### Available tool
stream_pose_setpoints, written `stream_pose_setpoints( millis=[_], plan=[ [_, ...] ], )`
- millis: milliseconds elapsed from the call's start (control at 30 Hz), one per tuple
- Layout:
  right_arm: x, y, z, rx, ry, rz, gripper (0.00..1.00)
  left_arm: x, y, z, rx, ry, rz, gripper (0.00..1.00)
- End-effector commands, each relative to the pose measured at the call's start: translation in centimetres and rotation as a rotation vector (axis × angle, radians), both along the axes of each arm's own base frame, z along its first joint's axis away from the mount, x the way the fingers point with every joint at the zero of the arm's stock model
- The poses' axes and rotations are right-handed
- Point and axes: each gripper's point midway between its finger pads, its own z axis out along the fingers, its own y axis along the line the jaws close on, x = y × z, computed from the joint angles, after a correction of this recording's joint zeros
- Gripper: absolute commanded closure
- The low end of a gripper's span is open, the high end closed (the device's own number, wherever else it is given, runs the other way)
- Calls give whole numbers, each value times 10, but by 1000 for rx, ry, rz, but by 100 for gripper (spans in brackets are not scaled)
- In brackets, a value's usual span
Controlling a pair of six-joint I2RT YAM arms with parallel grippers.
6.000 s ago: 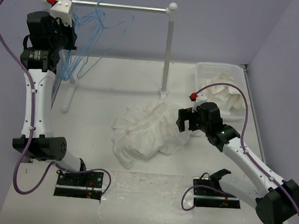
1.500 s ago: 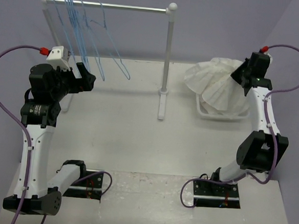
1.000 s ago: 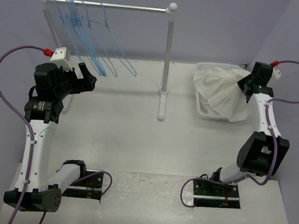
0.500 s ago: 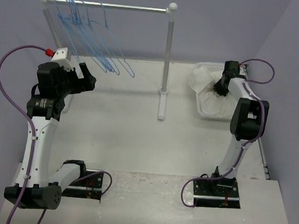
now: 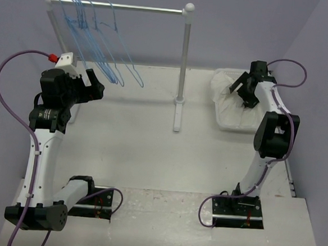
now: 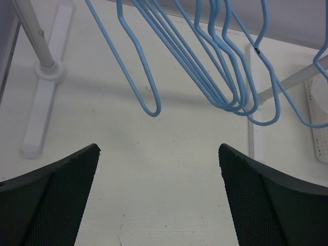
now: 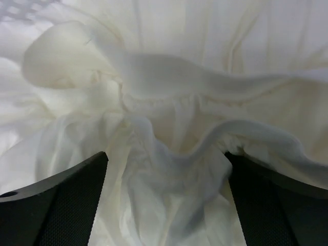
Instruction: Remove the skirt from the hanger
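- Right gripper [image 5: 241,92]: jaws spread wide and holding nothing, poised just above the skirt [image 7: 169,84] in the upper right of the top view. In the wrist view both fingers frame loose folds without pinching them.
- Left gripper [image 6: 159,154]: also released and empty, held in the air at centre left, pointing at the bare hangers [image 6: 231,105].
- Skirt: heaped in the white basket [image 5: 216,112] at upper right, with no wire in its folds that I can see. I judge it free of any hanger.
- Handling: thin, soft, gathered fabric. It looks light and limp and should drape and snag rather than slide. If I regrip, I would pinch the raised ridge of folds at the wrist view's centre, not a flat layer.
- Edges: the basket walls surround the skirt below the right fingers, so I would lift straight up to leave.
- Open room: the table [image 5: 151,150] is bare through the middle of the frame. The post [image 5: 183,62] and rail [image 5: 132,7] bound the upper centre.
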Motion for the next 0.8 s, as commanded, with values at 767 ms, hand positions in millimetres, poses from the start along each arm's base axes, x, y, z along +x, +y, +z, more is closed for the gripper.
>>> stream_pose_setpoints(
  millis=[767],
  plan=[
    [-249, 6, 108, -125, -431, -14, 1, -55, 4, -8, 2, -42, 48, 0]
  ],
)
